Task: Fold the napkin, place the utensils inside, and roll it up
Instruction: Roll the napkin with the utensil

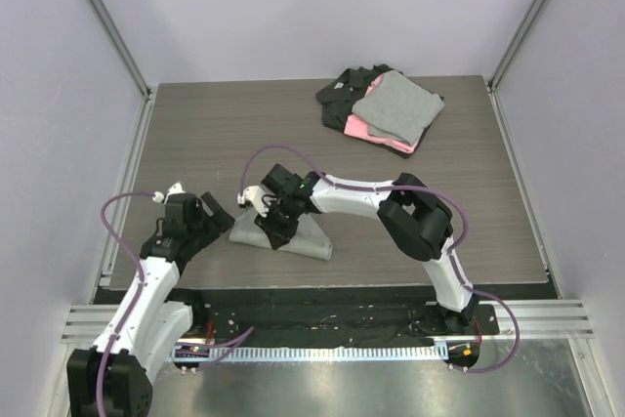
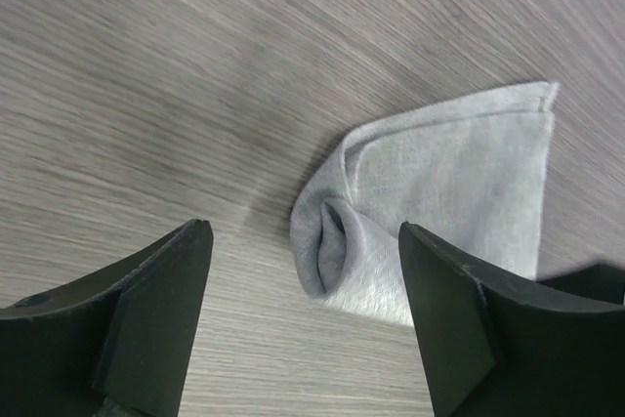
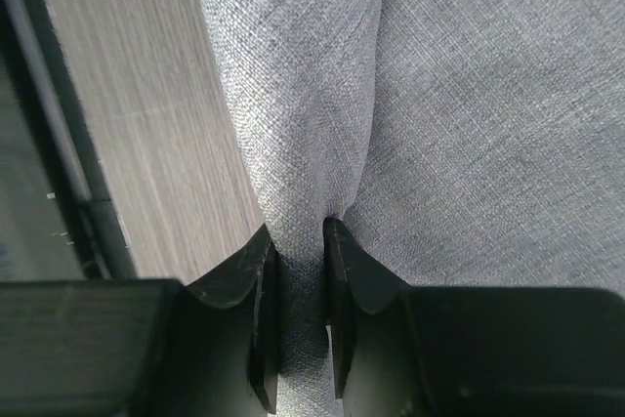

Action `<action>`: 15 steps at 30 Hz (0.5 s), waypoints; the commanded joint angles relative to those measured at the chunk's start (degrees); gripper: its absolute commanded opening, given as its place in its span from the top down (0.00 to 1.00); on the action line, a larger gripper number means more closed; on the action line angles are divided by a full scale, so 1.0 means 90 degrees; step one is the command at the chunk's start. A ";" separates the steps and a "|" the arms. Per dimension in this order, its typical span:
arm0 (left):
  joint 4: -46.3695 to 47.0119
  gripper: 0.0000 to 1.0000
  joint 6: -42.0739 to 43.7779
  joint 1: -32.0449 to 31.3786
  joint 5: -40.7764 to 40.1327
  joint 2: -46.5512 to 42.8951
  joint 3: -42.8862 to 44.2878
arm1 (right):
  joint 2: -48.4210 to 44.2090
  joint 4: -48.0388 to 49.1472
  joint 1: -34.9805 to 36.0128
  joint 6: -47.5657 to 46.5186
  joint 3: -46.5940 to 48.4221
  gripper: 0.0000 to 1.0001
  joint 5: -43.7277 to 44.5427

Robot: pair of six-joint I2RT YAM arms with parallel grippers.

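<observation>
The right gripper [image 3: 298, 231] is clamped on a rolled ridge of the light-grey napkin [image 1: 298, 238], near-centre on the table [image 1: 459, 173], seemingly to tighten the roll. The left gripper [image 2: 303, 236] hovers spread wide at the roll's left end, likely ready to steady it. No utensils show.

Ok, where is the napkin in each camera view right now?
Top external: napkin just below and left of centre, under the right gripper.
Left wrist: napkin right of centre, rolled end facing the camera.
Right wrist: napkin fills most of the frame, ridge pinched in the jaws.
Shared landmark: wood-grain table.
</observation>
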 commanded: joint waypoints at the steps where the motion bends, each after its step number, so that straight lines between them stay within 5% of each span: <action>1: 0.0700 0.20 -0.0171 0.0042 0.0642 -0.0615 -0.0505 | 0.0613 -0.1090 -0.0311 0.0294 0.0237 0.78 -0.1399; 15: 0.2077 0.36 -0.0210 0.0042 0.1181 -0.0793 -0.1122 | 0.1717 -0.1697 -0.0878 0.0421 0.1047 0.78 -0.2661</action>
